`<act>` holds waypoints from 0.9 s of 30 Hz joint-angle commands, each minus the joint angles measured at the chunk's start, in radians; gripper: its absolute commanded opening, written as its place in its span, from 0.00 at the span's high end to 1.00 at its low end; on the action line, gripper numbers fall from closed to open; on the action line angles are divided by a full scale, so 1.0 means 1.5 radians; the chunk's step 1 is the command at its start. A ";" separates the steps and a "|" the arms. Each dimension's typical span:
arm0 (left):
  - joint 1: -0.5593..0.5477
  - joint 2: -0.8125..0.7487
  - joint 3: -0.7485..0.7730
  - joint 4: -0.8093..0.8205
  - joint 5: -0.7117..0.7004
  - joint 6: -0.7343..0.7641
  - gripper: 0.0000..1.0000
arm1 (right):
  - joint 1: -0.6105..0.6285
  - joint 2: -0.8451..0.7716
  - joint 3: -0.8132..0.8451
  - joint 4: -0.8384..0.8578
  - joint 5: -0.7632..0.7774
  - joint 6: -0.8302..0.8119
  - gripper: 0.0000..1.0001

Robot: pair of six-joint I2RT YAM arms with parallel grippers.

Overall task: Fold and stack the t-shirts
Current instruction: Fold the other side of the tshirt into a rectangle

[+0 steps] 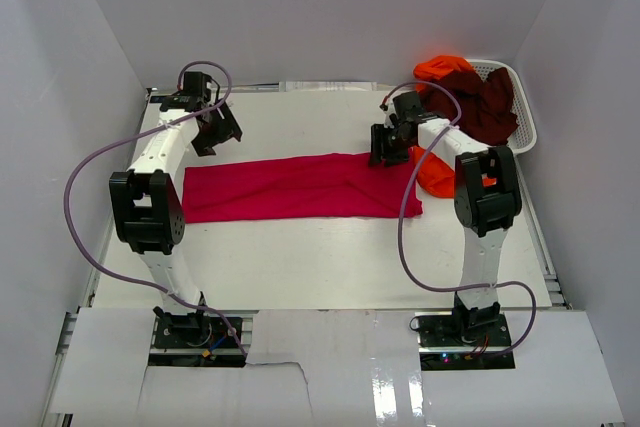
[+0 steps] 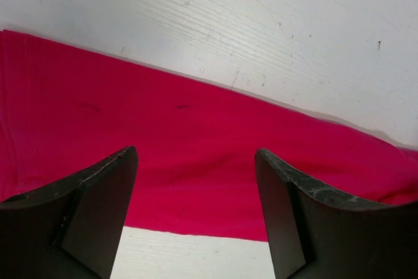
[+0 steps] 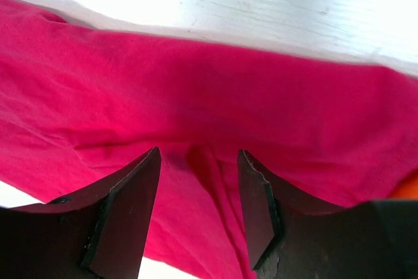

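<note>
so the red tee point(image 1: 300, 187) lies as a strip from 9 to 3 o'clock, with the left gripper point(image 2: 196, 149) and right gripper point(image 3: 198, 151) both spread apart over its ends, seemingly empty, and I'd pinch all layers squarely before folding it over

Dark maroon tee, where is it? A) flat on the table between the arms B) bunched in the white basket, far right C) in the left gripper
B: the dark maroon tee lies bunched in the white mesh basket; the one flat on the table is the crimson-red tee.
</note>
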 commanded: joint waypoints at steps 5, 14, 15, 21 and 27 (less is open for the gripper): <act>-0.002 -0.024 -0.011 0.009 -0.018 0.005 0.17 | 0.023 0.025 0.048 -0.002 -0.027 -0.012 0.46; -0.001 -0.029 -0.029 0.007 -0.023 0.003 0.17 | 0.033 0.011 0.037 -0.029 -0.028 -0.013 0.87; -0.002 -0.030 -0.030 0.008 -0.024 0.003 0.17 | 0.034 0.000 0.033 -0.031 -0.028 -0.012 0.91; -0.002 -0.034 -0.037 0.008 -0.018 -0.002 0.17 | 0.037 -0.053 -0.009 -0.030 -0.042 -0.005 0.92; -0.001 -0.041 -0.043 0.008 -0.018 -0.002 0.16 | 0.058 -0.144 -0.069 -0.046 -0.059 0.003 0.92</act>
